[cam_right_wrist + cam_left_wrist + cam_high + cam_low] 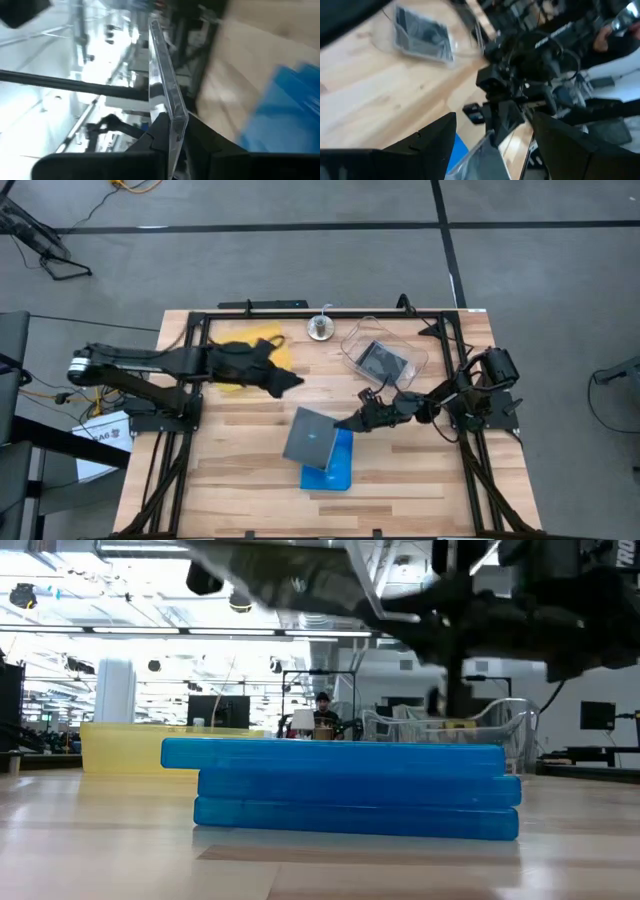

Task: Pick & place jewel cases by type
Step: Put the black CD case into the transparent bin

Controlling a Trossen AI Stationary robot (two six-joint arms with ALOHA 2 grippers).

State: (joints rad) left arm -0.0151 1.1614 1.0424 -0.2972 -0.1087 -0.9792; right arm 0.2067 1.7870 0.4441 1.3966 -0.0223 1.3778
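1. We see the right pincer (350,423) clenched on a clear jewel case (309,437), held above the blue stack (333,465) mid-desk.
2. Left pincer (290,384) released.
3. One case, probably clear, lies in the tub (352,340); sorting looks underway.

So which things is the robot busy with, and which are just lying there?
For the job:
- blue jewel cases, stacked
- clear jewel case, pinched by the right gripper
- jewel case inside the clear tub
- yellow tray

Just lying there:
- small metal thing at the table's back edge
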